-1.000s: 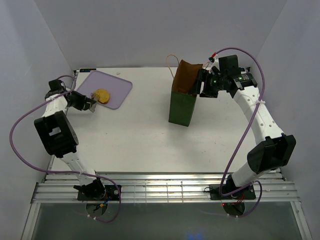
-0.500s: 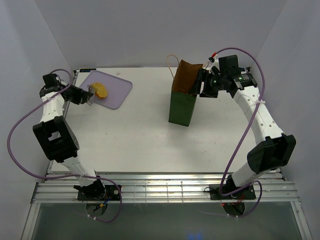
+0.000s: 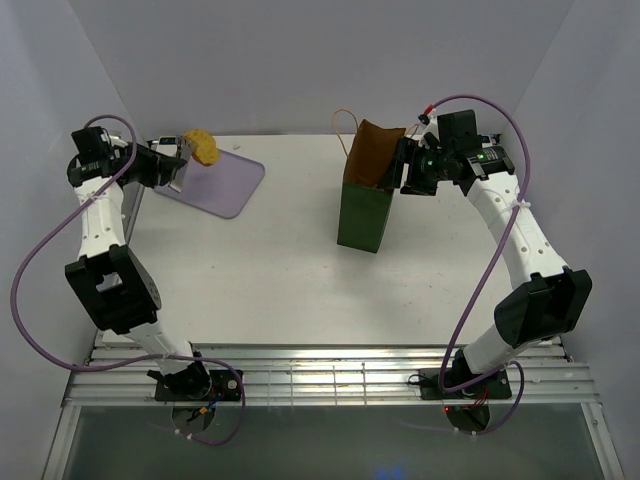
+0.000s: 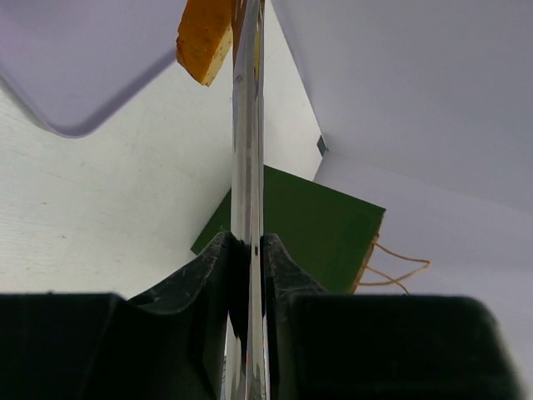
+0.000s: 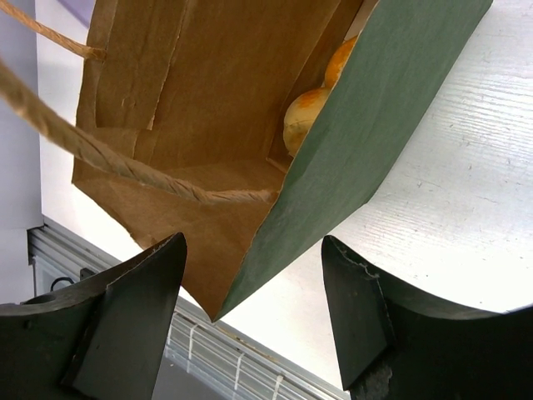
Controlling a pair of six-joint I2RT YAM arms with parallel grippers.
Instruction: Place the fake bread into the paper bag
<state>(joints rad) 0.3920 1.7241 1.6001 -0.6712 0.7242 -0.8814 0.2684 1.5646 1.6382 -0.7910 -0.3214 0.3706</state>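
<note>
While the slice of fake bread hangs in the upper left of the overhead view, we see it off the table, over the far edge of the lilac tray. The left gripper pinches it with metal tongs: in the left wrist view they run up the middle of the frame, and the yellow-orange slice sits against them at the top, with a tray corner in the upper left.

Two more pieces lie in the paper bag, which stands upright right of centre in the overhead view, its mouth open. The right wrist view looks into the brown inside, where we find a rounded bun and an orange pastry against the green wall in the upper middle. A tan string handle crosses the upper left of that frame.

The right gripper sits at the right rim of the bag's mouth. Its fingers are spread, one at the lower left and one at the lower right of the wrist view, with the bag's corner between them; we see white table between the green wall and the right finger, and we cannot tell whether the left finger touches the paper.
</note>
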